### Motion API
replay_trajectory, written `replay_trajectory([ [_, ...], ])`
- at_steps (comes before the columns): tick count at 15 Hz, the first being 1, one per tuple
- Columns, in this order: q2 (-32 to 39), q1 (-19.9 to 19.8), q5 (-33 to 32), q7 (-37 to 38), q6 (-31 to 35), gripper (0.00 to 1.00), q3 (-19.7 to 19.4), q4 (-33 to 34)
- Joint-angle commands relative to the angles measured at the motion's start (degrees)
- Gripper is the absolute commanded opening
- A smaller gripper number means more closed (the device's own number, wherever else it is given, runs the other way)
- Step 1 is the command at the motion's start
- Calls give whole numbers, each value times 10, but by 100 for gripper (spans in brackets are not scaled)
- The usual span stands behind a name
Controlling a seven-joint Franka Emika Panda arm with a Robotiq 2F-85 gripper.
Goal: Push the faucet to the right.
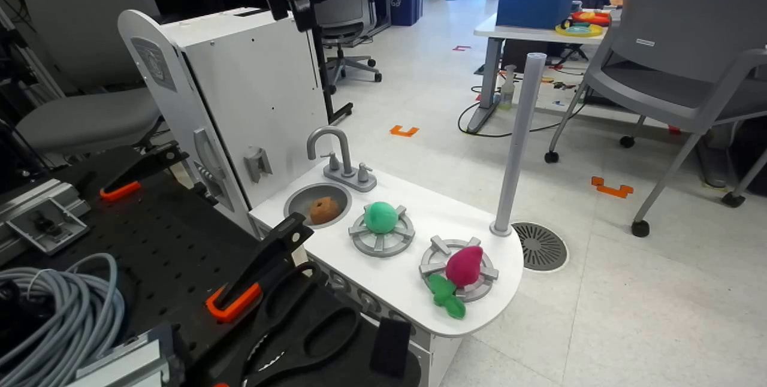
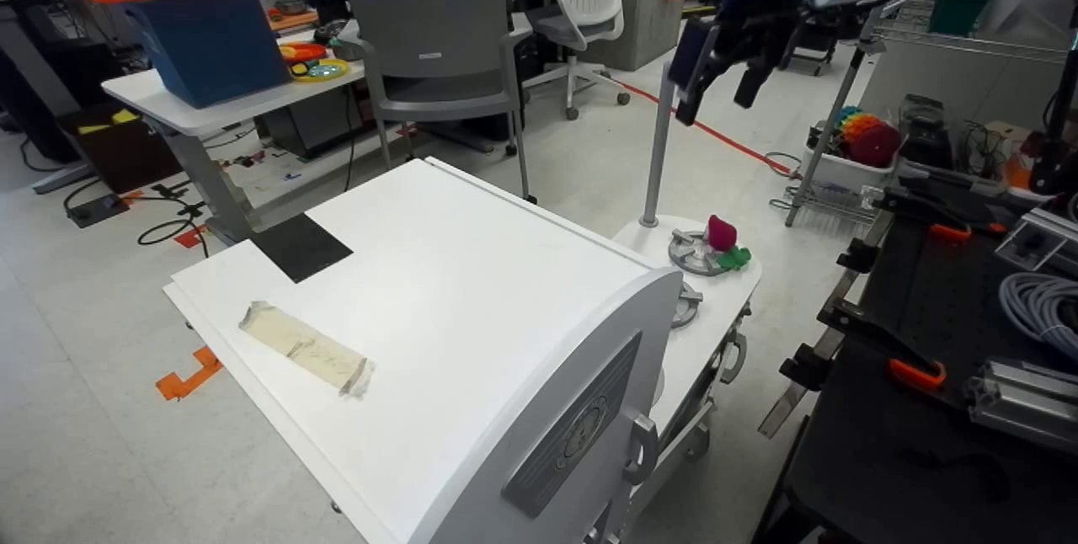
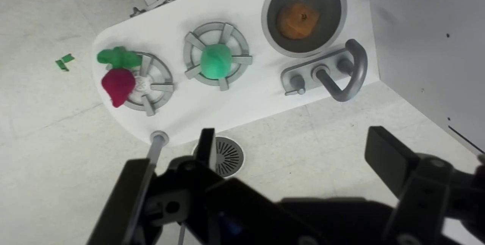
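The silver-grey faucet [image 1: 346, 156] stands on the white toy counter [image 1: 413, 219] behind the sink. Its arched spout points toward the tall white cabinet side. In the wrist view the faucet [image 3: 329, 81] lies at the upper right, with the spout bent beside the cabinet wall. In an exterior view the cabinet hides it. My gripper [image 3: 291, 128] is open and empty, its fingers wide apart over the floor beyond the counter edge, apart from the faucet. In an exterior view the gripper [image 2: 716, 108] hangs high near the top of the pole; only part of it shows at the top of an exterior view [image 1: 293, 12].
A grey upright pole [image 1: 520, 141] stands at the counter's corner. The sink [image 1: 292, 195] holds a brown piece. A green ball [image 1: 381, 217] and a magenta piece [image 1: 464, 266] with a green leaf sit on burners. The white cabinet [image 2: 438, 291] rises beside the counter.
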Motion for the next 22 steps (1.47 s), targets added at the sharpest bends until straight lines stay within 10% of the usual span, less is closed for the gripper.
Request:
replay_trajectory([
  [1,150,57,27,-13,52,100,-43,110],
  [11,465,163,110,-44,61,100,-85,409],
  [22,589,189,117,-43,-15,100,-93,540],
])
